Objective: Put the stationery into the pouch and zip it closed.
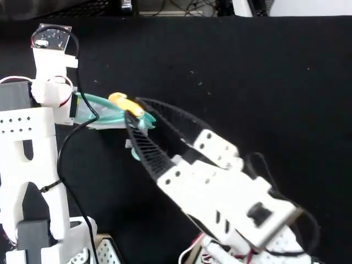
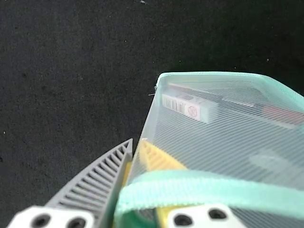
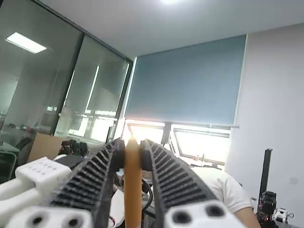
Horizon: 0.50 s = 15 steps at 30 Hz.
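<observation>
A see-through mesh pouch [image 1: 94, 109] with mint-green trim is held off the black table at the left. My left gripper [image 2: 137, 145] is shut on one end of the pouch [image 2: 223, 128]. A white barcoded block [image 2: 189, 107] and pen-like items lie inside it. My right gripper [image 1: 133, 111], with black ribbed fingers, is shut on a yellow pen [image 1: 125, 103] at the pouch's other end. In the right wrist view the yellow pen [image 3: 133, 190] stands between the fingers of the right gripper [image 3: 133, 142], which points up into the room.
A black cloth [image 1: 258, 77] covers the table, with open room at the back and right. The left arm's white body [image 1: 27, 165] and cable [image 1: 66, 154] fill the left side. The right arm's body [image 1: 231, 203] crosses the front middle.
</observation>
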Motion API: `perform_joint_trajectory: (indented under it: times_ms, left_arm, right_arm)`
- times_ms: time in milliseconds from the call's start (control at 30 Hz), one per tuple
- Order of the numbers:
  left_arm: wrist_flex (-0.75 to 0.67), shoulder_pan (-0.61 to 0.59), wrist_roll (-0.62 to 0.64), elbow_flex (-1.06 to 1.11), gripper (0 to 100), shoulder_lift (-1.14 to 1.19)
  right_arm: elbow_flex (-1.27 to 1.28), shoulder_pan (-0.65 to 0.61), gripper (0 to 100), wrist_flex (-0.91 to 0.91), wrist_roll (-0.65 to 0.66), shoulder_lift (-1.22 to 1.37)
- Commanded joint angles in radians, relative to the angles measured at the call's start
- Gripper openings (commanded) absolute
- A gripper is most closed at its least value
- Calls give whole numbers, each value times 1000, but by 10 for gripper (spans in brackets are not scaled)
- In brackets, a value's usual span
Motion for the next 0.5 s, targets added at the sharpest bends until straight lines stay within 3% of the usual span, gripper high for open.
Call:
perform_joint_trajectory:
  times_ms: [0, 233, 467]
  left_arm:
    - [2, -22, -3, 24, 29, 15]
    - [3, -22, -3, 25, 29, 15]
    - [3, -18, -3, 25, 29, 15]
  right_arm:
    - [-48, -46, 13, 60, -11, 28]
    - [-18, -83, 13, 256, -3, 38]
    - [125, -37, 15, 262, -2, 38]
